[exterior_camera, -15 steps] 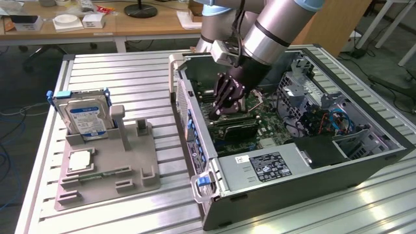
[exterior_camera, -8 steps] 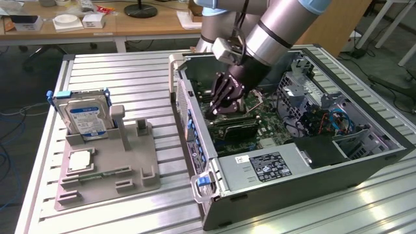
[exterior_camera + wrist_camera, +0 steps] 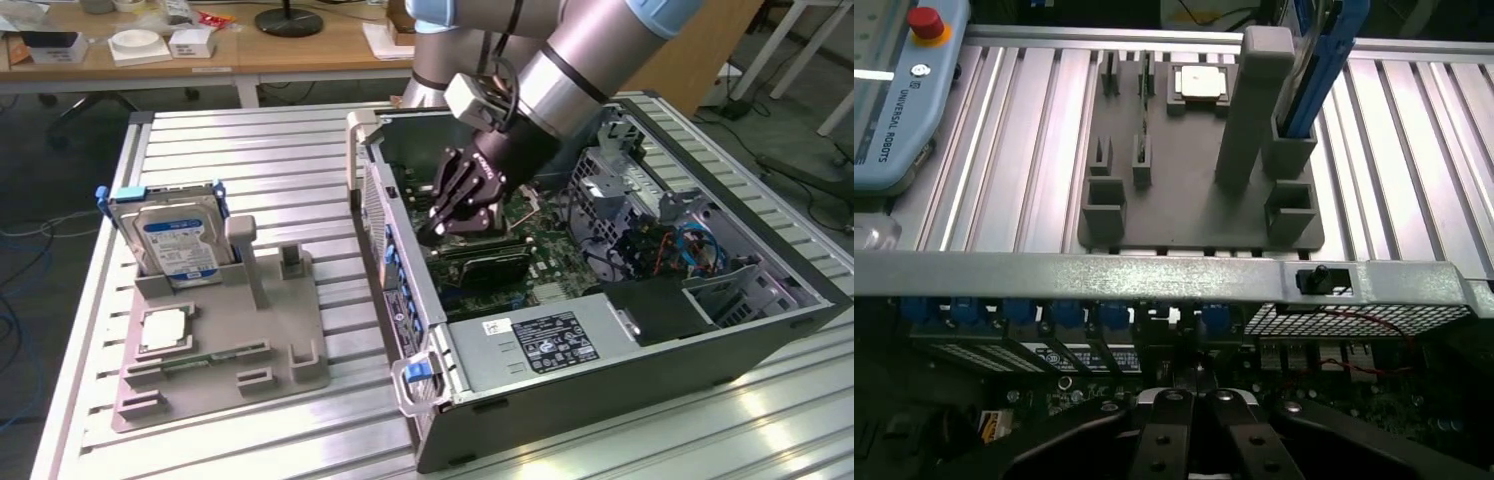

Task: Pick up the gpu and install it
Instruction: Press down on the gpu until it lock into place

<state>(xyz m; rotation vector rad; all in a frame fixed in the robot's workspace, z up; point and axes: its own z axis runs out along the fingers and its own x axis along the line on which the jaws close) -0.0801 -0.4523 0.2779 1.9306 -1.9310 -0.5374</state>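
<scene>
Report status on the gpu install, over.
Gripper shut, down inside the computer case. Gpu on the motherboard right under the fingers; held or not, cannot tell. Nothing blocking.

A ribbed aluminium table (image 3: 267, 160) of long parallel slats carries everything here. On it, toward the exterior view's left, lies a flat grey holder tray (image 3: 220, 345) with upright posts and small pockets. Just beside it, toward the exterior view's right, rests an open computer case (image 3: 627, 380), its long edge running alongside the tray with a narrow strip of bare slats between them. At one corner of the table, seen from the wrist, sits a teach pendant (image 3: 899, 95) with a red button.
</scene>
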